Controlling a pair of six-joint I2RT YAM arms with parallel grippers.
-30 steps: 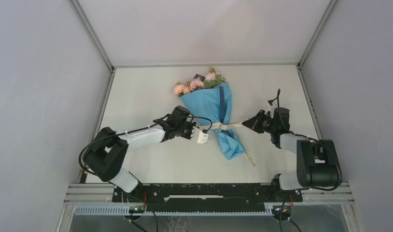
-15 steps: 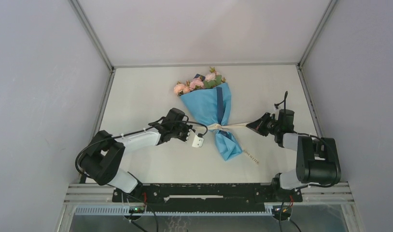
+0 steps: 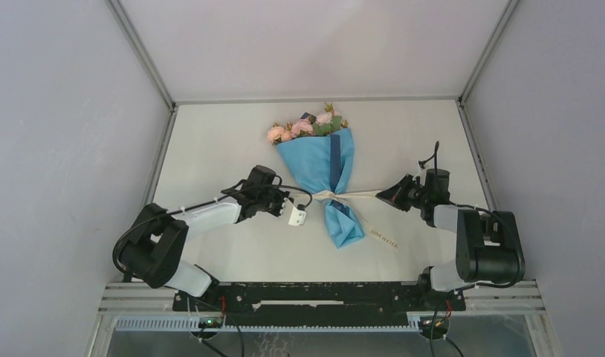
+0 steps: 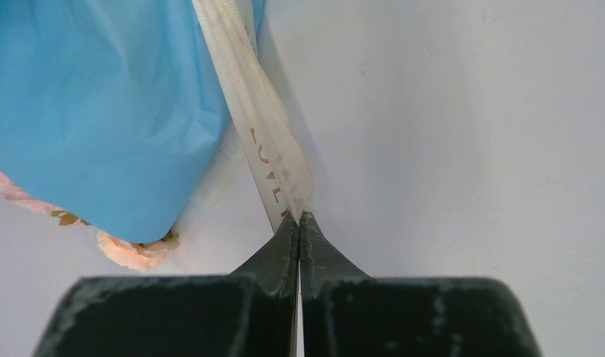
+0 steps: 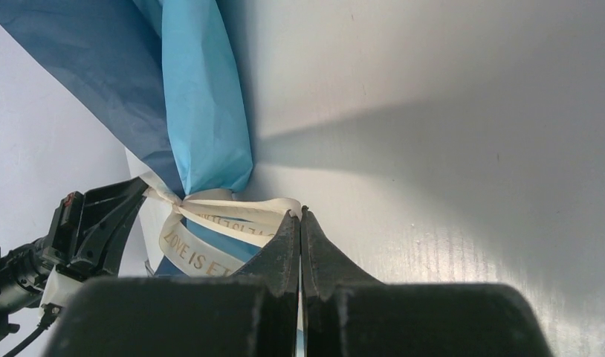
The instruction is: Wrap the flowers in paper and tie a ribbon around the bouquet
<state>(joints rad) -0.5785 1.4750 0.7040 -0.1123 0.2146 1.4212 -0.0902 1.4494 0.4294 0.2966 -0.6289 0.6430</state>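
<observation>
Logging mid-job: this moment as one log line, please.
left end effector: shut on ribbon | right end effector: shut on ribbon | ribbon: knotted round bouquet | bouquet: on table

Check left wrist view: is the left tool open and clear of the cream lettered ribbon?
No, the left tool is shut, its tips pinching the cream lettered ribbon beside the light-blue paper wrap.

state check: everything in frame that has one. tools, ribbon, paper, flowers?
paper: wrapped into a cone, lying on its side.
flowers: inside the cone, blooms out at the far end.
ribbon: cinched around the cone's waist, stretched between both tools, printed end lying loose.
left tool: shut on the ribbon.
right tool: shut on the ribbon.
</observation>
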